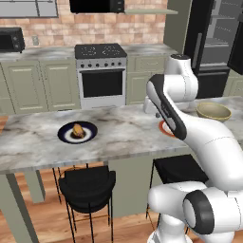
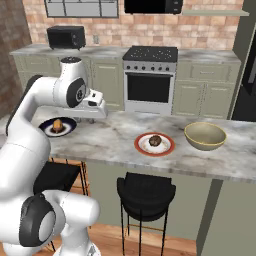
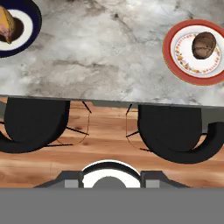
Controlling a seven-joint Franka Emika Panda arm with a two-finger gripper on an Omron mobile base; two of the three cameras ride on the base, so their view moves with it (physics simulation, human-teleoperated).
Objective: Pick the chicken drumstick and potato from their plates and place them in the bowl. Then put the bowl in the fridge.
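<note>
The chicken drumstick (image 1: 77, 130) lies on the navy-rimmed plate (image 1: 64, 134) at the left of the island counter. On the orange-red-rimmed plate (image 2: 140, 147) near the middle rests the brown potato (image 2: 155, 141). The tan bowl (image 2: 205, 136) stands empty to that plate's right. My gripper (image 2: 95, 113) hangs well above the counter between the two plates, pointing down, apart from everything. Its fingers are spread open. Looking down, the hand view has the drumstick (image 3: 6, 24) at top left and the potato (image 3: 204, 45) at top right. The black fridge (image 1: 216, 38) stands open at the back right.
Two black stools (image 3: 37, 124) (image 3: 175, 133) stand under the counter's front edge (image 3: 109, 101). A steel oven (image 1: 101, 76) with a stove top sits against the back wall, a microwave (image 2: 66, 37) on the rear counter. Bare marble lies between the plates.
</note>
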